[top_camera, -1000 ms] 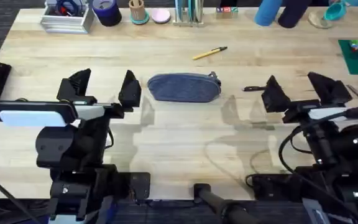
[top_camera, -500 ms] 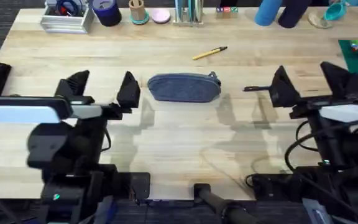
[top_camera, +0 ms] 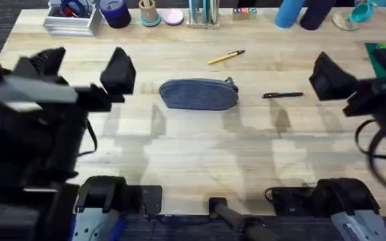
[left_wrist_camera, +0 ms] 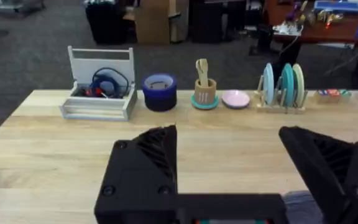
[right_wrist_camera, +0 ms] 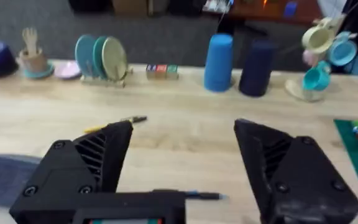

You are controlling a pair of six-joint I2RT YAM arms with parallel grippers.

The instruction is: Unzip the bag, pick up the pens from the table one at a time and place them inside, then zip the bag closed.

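Opening stage, nothing started: the bag (top_camera: 198, 94) lies zipped at table (top_camera: 200, 154) centre, its pull loop at the 3 o'clock end, yellow pen (top_camera: 226, 57) toward 1 o'clock of it, black pen (top_camera: 282, 96) just off at 3 o'clock. Left gripper (top_camera: 82, 67) hangs at the bag's 9 o'clock, right gripper (top_camera: 354, 84) beyond the black pen; both sets of jaws spread wide, empty. Next, likely: one pins the pouch, the other takes the zipper pull.

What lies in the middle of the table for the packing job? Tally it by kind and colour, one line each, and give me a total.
yellow pen: 1
black pen: 1
blue-grey bag: 1
Total: 3
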